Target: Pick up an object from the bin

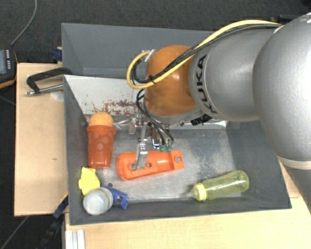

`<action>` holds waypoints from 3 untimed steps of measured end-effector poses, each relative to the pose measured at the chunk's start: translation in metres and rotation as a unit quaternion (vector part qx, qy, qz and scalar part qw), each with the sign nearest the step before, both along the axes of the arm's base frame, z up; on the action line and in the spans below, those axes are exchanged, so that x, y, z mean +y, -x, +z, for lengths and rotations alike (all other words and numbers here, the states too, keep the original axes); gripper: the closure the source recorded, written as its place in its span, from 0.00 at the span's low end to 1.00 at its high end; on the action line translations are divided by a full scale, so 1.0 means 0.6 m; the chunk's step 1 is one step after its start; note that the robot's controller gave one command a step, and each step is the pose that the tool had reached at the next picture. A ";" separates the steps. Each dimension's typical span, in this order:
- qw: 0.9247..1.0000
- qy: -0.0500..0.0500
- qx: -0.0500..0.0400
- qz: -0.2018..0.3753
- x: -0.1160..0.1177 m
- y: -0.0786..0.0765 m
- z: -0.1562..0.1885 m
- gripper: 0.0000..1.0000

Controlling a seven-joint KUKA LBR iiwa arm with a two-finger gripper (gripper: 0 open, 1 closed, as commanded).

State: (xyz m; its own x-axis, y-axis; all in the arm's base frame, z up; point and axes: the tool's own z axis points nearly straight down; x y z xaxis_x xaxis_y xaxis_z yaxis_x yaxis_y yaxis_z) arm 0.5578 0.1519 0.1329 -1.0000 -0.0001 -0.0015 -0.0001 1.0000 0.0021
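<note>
My gripper (141,160) hangs under the orange cover in the middle of the bin, its metal fingers reaching down onto the left half of a flat orange plastic tool (155,164) that lies across the bin floor. One finger (142,154) stands against the tool's top face. To the left, an orange cone-shaped cup with a tan ball on top (100,140) lies along the left wall, apart from the gripper.
A yellow piece (88,180) and a blue-and-white round toy (99,200) lie in the front left corner. A pale yellow-green bottle (222,185) lies on its side at the front right. The arm covers the bin's back right.
</note>
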 end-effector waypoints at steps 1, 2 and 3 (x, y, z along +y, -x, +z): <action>1.000 0.000 0.000 0.000 0.000 0.000 0.000 0.00; 0.999 -0.002 -0.005 0.040 -0.039 0.016 -0.035 0.00; 0.998 -0.001 -0.001 0.068 -0.077 0.029 -0.065 0.00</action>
